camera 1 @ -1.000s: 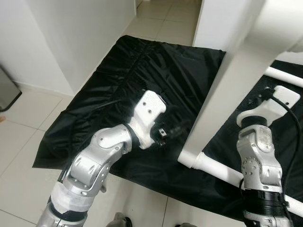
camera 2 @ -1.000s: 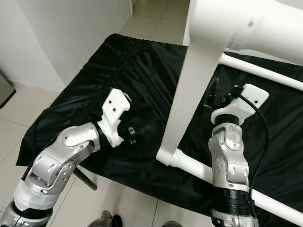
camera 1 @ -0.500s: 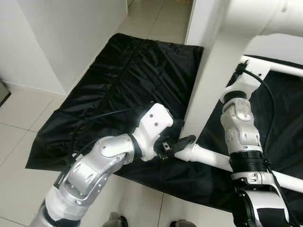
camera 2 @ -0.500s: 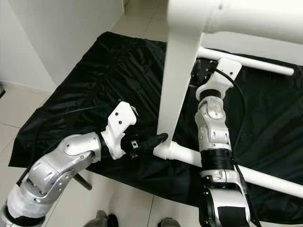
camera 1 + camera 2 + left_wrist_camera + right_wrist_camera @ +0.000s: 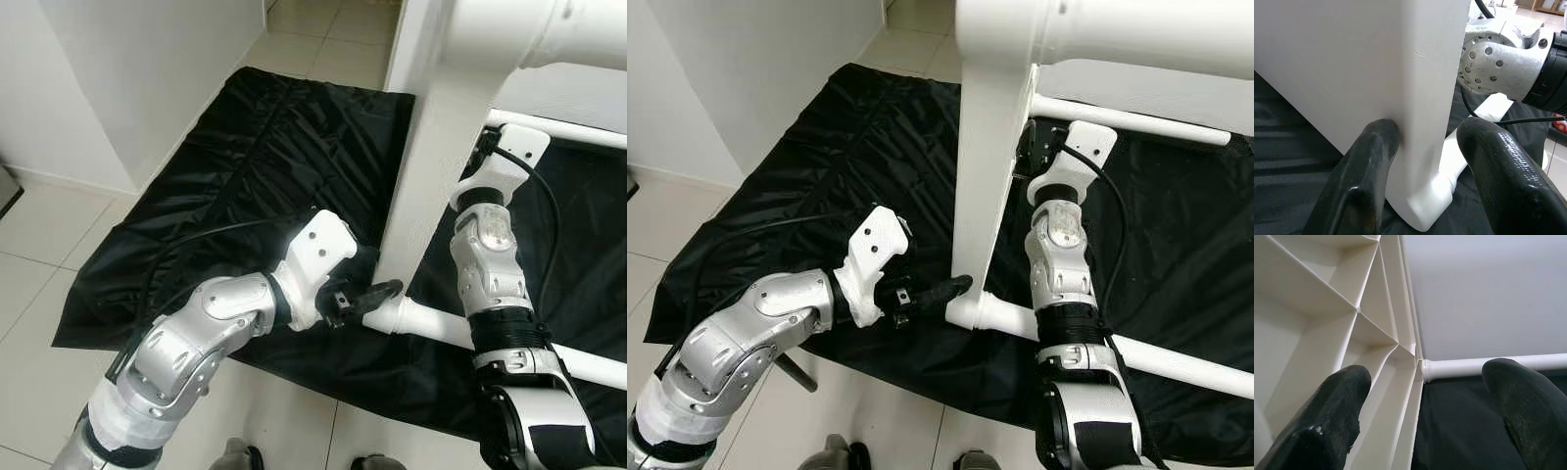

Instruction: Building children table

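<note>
Left wrist view: left tool point(image 5: 1418, 161), fingers spread, straddles the flat white plastic table leg point(image 5: 431, 186) near its foot, above black sheet point(image 5: 265, 157). Right tool point(image 5: 1425, 401), released, faces the leg's ribbed inner side.

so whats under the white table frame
A black sheet spread on a table top lies under the white table frame. The sheet hides the table top directly beneath; the left gripper sits at the leg's foot.

Bright, even daylight is filling the room; the crinkled black plastic sheet point(image 5: 294, 127) is catching soft sheen, and near white surfaces are blurring and overexposing.
</note>
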Robot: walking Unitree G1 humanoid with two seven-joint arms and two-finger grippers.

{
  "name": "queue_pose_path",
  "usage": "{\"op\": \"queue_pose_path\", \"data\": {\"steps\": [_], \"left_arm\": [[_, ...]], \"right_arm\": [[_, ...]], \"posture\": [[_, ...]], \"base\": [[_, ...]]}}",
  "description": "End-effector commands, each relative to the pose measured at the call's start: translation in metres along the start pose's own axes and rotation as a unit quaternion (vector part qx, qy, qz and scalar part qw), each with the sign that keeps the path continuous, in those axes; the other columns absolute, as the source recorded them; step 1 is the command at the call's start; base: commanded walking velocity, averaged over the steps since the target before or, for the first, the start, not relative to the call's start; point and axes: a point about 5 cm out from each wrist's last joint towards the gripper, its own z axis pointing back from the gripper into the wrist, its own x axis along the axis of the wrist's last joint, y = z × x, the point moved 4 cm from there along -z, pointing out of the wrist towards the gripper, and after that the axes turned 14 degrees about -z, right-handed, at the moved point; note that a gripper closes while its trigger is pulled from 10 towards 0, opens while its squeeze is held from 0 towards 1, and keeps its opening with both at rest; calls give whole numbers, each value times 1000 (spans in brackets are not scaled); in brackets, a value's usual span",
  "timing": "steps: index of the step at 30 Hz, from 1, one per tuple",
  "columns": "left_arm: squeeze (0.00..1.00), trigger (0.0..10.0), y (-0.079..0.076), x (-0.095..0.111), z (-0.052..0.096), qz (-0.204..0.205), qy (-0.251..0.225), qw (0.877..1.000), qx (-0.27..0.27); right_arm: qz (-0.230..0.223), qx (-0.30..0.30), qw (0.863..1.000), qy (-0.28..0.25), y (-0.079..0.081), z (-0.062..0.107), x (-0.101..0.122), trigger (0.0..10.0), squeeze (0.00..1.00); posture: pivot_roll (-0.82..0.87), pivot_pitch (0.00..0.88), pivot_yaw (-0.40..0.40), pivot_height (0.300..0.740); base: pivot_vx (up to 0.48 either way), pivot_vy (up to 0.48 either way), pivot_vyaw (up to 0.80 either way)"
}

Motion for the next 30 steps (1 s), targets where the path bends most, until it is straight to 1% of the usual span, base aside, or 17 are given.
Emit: {"op": "queue_pose_path", "data": {"steps": [1,3,6,7,8,9,11,13,15,18,20,22,23,24,25,27,30], "left_arm": [[0,10000,-23,13,-3,-9,-37,995,-92],[0,10000,-20,14,-4,-10,-37,996,-85],[0,10000,-10,12,-5,-13,-33,998,-59],[0,10000,-10,12,-5,-13,-33,998,-59],[0,10000,1,7,-5,-20,-22,999,-19],[0,10000,1,7,-5,-20,-22,999,-19],[0,10000,18,-3,-3,-28,-1,998,48],[0,10000,18,-3,-3,-28,-1,998,48],[0,10000,36,-12,4,-32,20,993,114],[0,10000,36,-12,4,-32,20,993,114],[0,10000,57,-26,14,-35,52,981,185],[0,10000,57,-26,14,-35,52,981,185],[0,10000,67,-33,20,-36,68,972,221],[0,10000,67,-33,20,-36,68,972,221],[0,10000,74,-39,24,-36,81,965,245],[0,10000,74,-39,24,-36,81,965,245],[0,10000,87,-49,34,-37,96,950,294]], "right_arm": [[5,4,999,37,3,9,-21,10000,0],[-8,-7,999,33,-4,14,-22,10000,0],[-12,-55,998,15,-27,26,-20,10000,0],[-12,-55,998,15,-27,26,-20,10000,0],[5,-80,997,9,-38,35,-19,10000,0],[5,-80,997,9,-38,35,-19,10000,0],[29,-101,994,-1,-49,48,-17,10000,0],[29,-101,994,-1,-49,48,-17,10000,0],[38,-105,994,-7,-56,60,-14,10000,0],[38,-105,994,-7,-56,60,-14,10000,0],[45,-95,994,-10,-58,73,-10,10000,0],[45,-95,994,-10,-58,73,-10,10000,0],[48,-90,995,-13,-57,80,-8,10000,0],[48,-90,995,-13,-57,80,-8,10000,0],[58,-85,995,-14,-57,86,-7,10000,0],[58,-85,995,-14,-57,86,-7,10000,0],[74,-81,994,-17,-55,100,-1,10000,0]], "posture": [[56,159,30,740],[56,155,31,740],[50,150,33,740],[50,150,33,740],[50,150,33,740],[50,150,33,740],[36,141,18,740],[36,141,18,740],[30,135,10,740],[30,135,10,740],[19,121,4,740],[19,121,4,740],[13,113,2,740],[13,113,2,740],[-1,96,1,740],[-1,96,1,740],[-25,72,9,740]], "base": [[0,0,0],[0,0,0],[0,0,0],[0,0,0],[0,0,0],[0,0,0],[0,0,0],[0,0,0],[0,0,0],[0,0,0],[0,0,0],[0,0,0],[0,0,0],[0,0,0],[0,0,0],[0,0,0],[0,0,0]]}}
